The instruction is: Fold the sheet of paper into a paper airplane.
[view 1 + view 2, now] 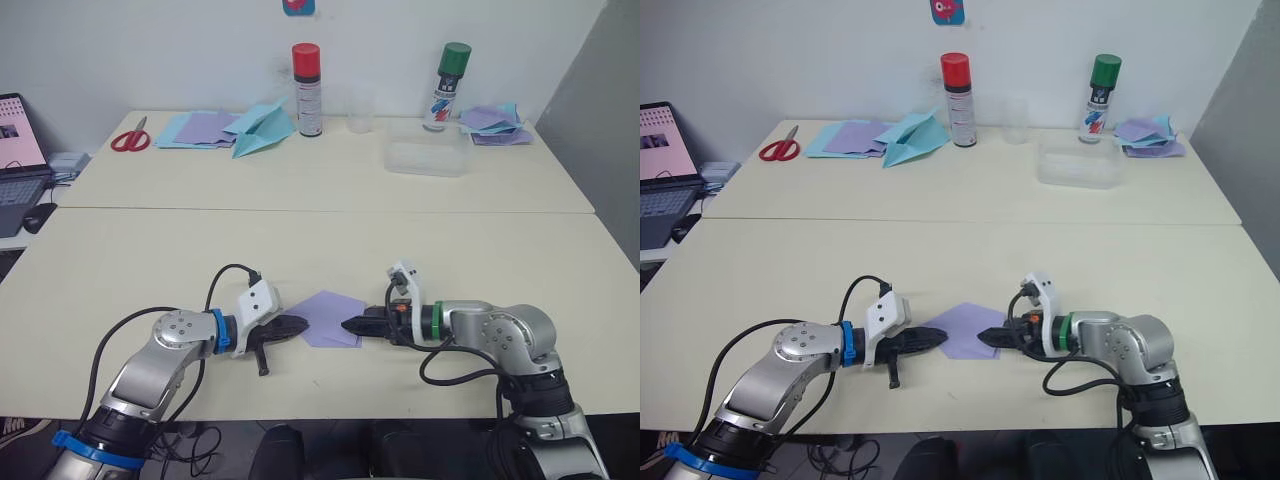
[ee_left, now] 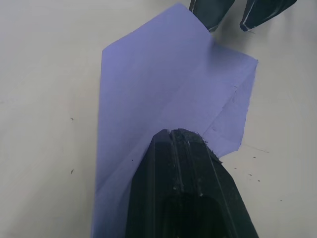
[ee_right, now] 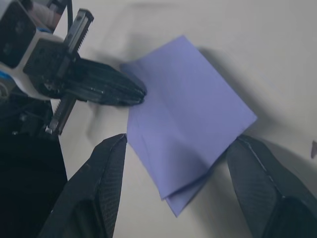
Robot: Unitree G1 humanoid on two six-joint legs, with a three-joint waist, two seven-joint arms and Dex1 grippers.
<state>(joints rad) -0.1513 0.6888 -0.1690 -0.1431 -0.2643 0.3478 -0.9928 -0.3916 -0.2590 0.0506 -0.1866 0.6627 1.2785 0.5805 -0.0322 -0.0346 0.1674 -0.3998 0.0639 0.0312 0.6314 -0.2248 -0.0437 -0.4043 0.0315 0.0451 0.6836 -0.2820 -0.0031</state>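
Folded lavender sheet of paper (image 1: 331,318) lies flat on the near surface (image 1: 320,250) between both grippers. Left gripper (image 1: 296,326): jaws pressed together, tips on the sheet's edge. Right gripper (image 3: 173,148): jaws spread, straddling its opposite corner. Far back stand spray cans (image 1: 306,90), scissors (image 1: 130,137), blue paper plane (image 1: 262,132).

You are losing part of the sheet of paper (image 2: 163,84) under the left gripper (image 2: 179,133): in the left wrist view its closed black fingers are covering the near corner, so whether they are pinching the paper or only pressing on it is not clear. In the right wrist view, the lower layer of the folded sheet is peeking out only as a thin strip at one corner; the rest is lying hidden beneath the top layer. At the table's far left edge, the laptop (image 1: 18,140) is being cut off by the picture's side. The labels on the red-capped spray can (image 1: 306,90) and the green-capped spray can (image 1: 445,88) are too small to read.
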